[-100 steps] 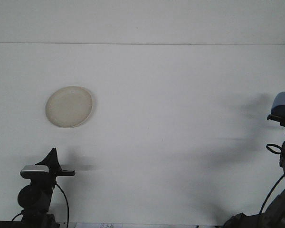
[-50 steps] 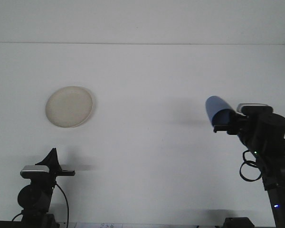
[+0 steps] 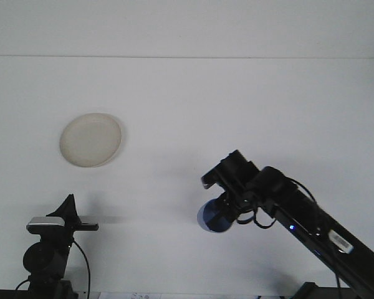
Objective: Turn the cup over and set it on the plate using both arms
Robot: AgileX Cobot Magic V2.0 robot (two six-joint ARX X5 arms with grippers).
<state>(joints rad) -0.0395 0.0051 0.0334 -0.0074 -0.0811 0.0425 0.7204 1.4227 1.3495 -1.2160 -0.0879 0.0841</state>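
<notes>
White table (image 3: 249,93) lies bare around the round cream plate (image 3: 90,139) at left, well apart from the right arm (image 3: 299,218) stretched low toward centre, its gripper (image 3: 227,208) clamped on a blue cup (image 3: 212,218), while the left gripper (image 3: 65,215) sits near the front edge, fingers unreadable.

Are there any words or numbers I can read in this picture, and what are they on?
None can be read.
White label on the right arm: too small and blurred to read.
Paper strip at the bottom edge: faint marks, unreadable.
Cup, plate and left gripper: no writing shows.
</notes>
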